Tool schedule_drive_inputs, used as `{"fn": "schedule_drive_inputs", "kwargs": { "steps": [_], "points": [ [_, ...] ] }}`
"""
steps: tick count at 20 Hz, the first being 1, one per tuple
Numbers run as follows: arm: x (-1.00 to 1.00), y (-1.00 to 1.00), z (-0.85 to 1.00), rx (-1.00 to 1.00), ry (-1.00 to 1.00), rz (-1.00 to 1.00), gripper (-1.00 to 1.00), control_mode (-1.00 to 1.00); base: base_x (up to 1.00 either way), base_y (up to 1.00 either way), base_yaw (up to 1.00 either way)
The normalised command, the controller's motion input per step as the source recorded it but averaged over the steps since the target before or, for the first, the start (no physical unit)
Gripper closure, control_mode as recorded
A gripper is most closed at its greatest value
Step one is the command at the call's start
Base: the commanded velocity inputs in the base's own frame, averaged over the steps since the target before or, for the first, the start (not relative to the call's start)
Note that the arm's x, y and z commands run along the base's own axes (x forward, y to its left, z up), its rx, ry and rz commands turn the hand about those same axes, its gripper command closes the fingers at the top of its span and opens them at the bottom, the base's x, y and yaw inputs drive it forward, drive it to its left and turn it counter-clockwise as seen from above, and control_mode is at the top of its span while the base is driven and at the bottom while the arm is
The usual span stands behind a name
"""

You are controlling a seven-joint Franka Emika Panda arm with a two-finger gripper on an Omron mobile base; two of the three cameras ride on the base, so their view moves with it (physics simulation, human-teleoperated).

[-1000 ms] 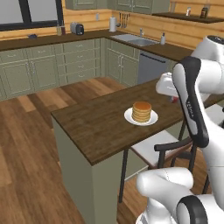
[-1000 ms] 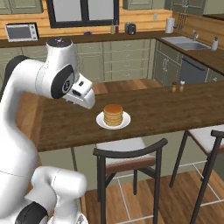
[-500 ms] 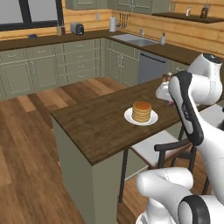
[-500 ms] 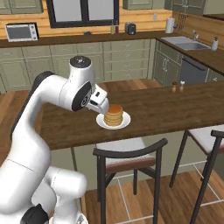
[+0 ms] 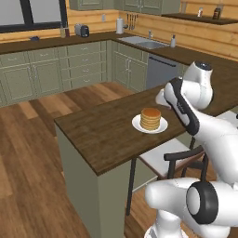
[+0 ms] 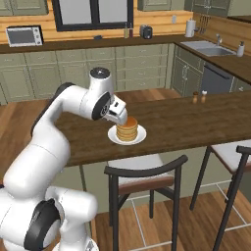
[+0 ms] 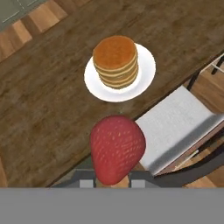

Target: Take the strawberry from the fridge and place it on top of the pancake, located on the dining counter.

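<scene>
In the hand view a red strawberry (image 7: 117,148) sits between my gripper's (image 7: 113,181) dark fingertips, which are shut on it. It hangs above the near edge of the dark-brown dining counter (image 7: 43,109). Further ahead the golden pancake (image 7: 116,59) stack rests on its white plate (image 7: 146,74). From the right base view my gripper (image 6: 120,114) hovers just left of the pancake (image 6: 127,129), slightly above it. In the left base view the hand (image 5: 162,96) is just right of and behind the pancake (image 5: 150,118). The fridge is out of view.
A dark-framed chair (image 6: 147,171) with a grey seat (image 7: 179,122) is tucked under the dining counter (image 6: 196,117) in front of the plate. A stool (image 6: 235,152) stands further right. Two small shakers (image 6: 199,96) stand on the counter's far side. Wall cabinets with a sink (image 5: 144,42) lie behind.
My arm has swung across the dining counter, carrying the strawberry from well left of the plate to right beside the pancake stack. The base views have not shifted.
</scene>
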Motion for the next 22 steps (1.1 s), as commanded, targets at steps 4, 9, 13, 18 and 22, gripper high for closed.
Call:
{"fn": "schedule_drive_inputs", "kwargs": {
  "steps": [4,9,13,18,22],
  "points": [
    [0.72,0.0,-0.22,0.0,0.13,0.0,1.0,-1.0,0.0,0.0,0.0],
    [0.61,0.0,-0.16,0.0,0.09,0.0,1.0,-1.0,0.0,0.0,0.0],
    [0.5,0.0,-0.29,0.0,0.05,0.0,1.0,-1.0,0.0,0.0,0.0],
    [0.53,0.0,-0.46,-0.01,0.01,0.0,1.0,-1.0,0.0,0.0,0.0],
    [0.46,-0.04,-0.22,0.0,0.02,0.0,1.0,-1.0,0.0,0.0,0.0]
  ]
}}
